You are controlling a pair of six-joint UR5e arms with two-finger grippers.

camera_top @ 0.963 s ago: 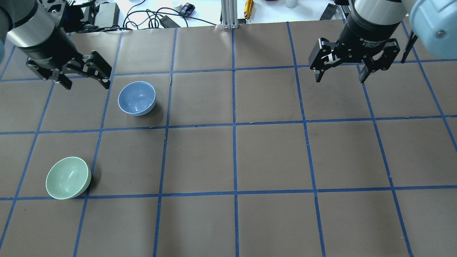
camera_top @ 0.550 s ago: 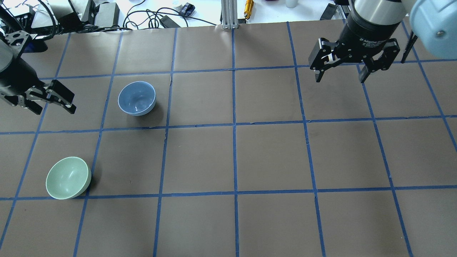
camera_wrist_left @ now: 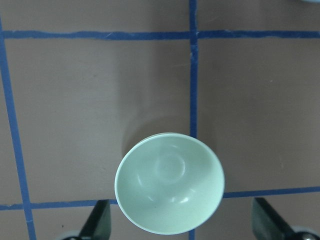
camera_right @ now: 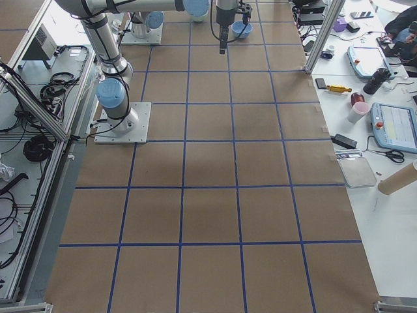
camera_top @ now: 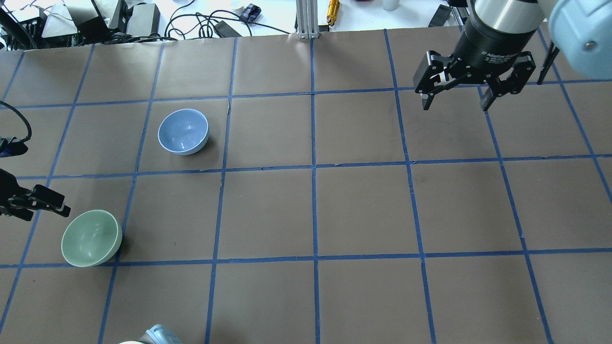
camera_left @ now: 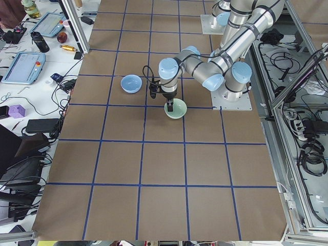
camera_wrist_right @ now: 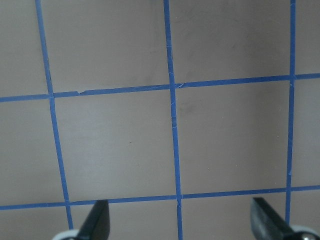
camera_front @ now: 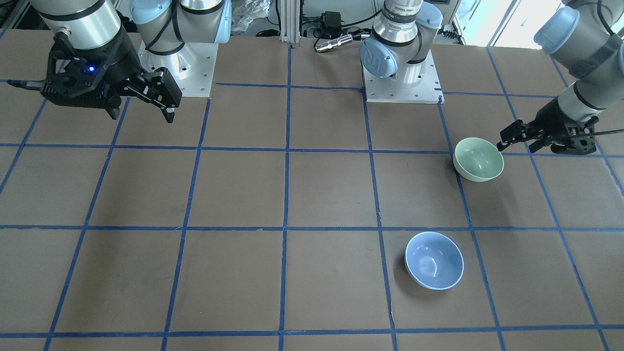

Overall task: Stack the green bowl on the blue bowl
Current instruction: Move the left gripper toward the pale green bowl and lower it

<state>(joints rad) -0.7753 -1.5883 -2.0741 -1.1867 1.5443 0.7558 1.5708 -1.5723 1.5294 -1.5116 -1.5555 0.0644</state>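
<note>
Two left fingers [camera_wrist_left: 98, 220] hover above green bowl [camera_wrist_left: 169, 182], neither touching it.

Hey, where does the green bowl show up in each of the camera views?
Front-facing: green bowl right side, upper half.
Overhead: green bowl lower left.
Exterior left: green bowl just above centre.
Exterior right: cannot make it out.
Left wrist: green bowl bottom centre.
Right wrist: not in it.
Landmark: blue bowl, in the diagonally adjoining grid square.
</note>
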